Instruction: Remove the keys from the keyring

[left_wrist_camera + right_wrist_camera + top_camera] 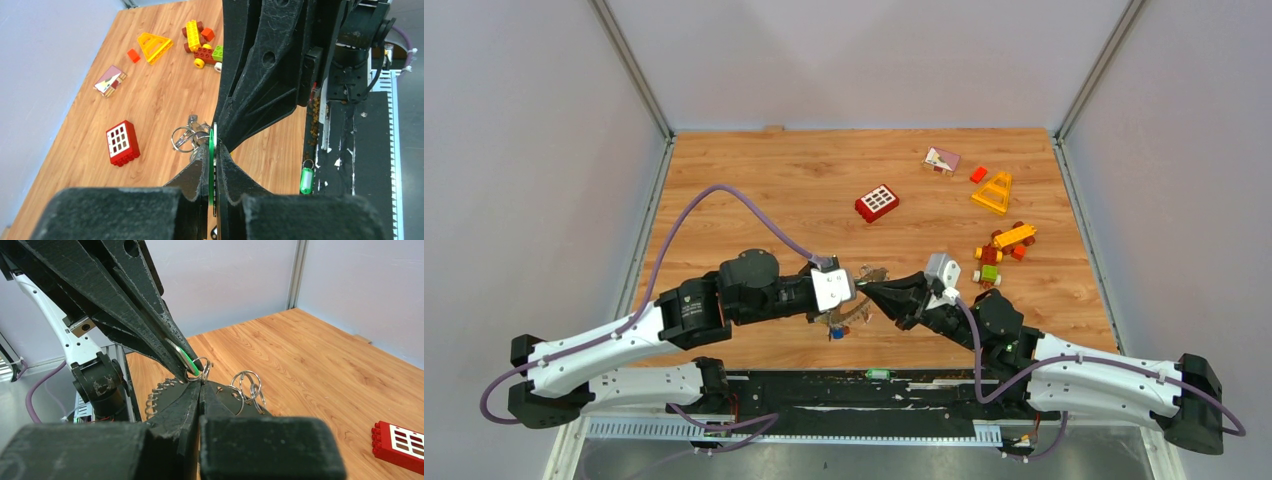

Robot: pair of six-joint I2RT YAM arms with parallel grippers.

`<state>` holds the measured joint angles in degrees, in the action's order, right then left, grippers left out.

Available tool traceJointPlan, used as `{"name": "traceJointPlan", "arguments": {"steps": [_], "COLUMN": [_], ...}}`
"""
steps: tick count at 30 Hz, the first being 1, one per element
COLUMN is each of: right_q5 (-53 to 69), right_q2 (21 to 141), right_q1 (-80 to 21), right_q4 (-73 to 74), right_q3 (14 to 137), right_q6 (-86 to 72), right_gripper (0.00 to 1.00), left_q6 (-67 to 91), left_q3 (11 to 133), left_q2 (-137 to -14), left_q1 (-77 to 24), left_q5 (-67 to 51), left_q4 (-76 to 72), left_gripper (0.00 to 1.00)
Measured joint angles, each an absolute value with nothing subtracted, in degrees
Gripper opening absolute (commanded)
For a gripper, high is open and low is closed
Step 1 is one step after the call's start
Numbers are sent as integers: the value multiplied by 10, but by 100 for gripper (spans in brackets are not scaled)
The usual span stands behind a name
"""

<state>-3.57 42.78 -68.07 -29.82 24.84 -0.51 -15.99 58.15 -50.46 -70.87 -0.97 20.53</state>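
Note:
My two grippers meet tip to tip above the near middle of the table. My left gripper (858, 287) (212, 150) is shut on a thin green tag (211, 142), which also shows in the right wrist view (190, 358). My right gripper (870, 291) (201, 380) is shut on a small split ring (204, 371) beside that tag. More loose split rings (246, 384) (182, 139) hang there. The keyring (849, 316), fringed with keys (155, 396), hangs just below the grippers. One blue key head (834, 333) sticks out.
A red window brick (877, 203) (122, 142) lies beyond the grippers. Further right are a pink block (941, 160), a small red brick (978, 174), a yellow triangle (993, 192) and a brick car (999, 255). A green key tag (877, 375) (306, 180) lies on the black base strip.

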Motion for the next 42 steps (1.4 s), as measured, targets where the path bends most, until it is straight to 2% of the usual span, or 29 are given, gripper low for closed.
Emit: {"name": "traceJointPlan", "arguments": {"steps": [14, 21, 25, 29, 33, 42], "right_q5": [-53, -2, 53, 100, 111, 104], "right_q2": [418, 377, 336, 286, 247, 276], "right_q1": [-682, -682, -682, -682, -682, -682], "right_q4": [-303, -281, -254, -215, -178, -70], "right_q3": [248, 242, 242, 242, 244, 298], "right_q6": [-8, 19, 42, 66, 91, 148], "right_gripper": [0, 24, 32, 27, 26, 23], "left_q6": [-157, -161, -173, -190, -208, -260], "left_q3": [613, 614, 628, 638, 648, 691], "left_q2": [-531, -521, -517, -514, -511, -516], "left_q1": [-703, -710, -713, -713, -713, -713], "left_q5": [-30, -36, -37, -40, -55, -124], "left_q4": [222, 226, 256, 291, 325, 418], "left_gripper": [0, 0, 0, 0, 0, 0]}}
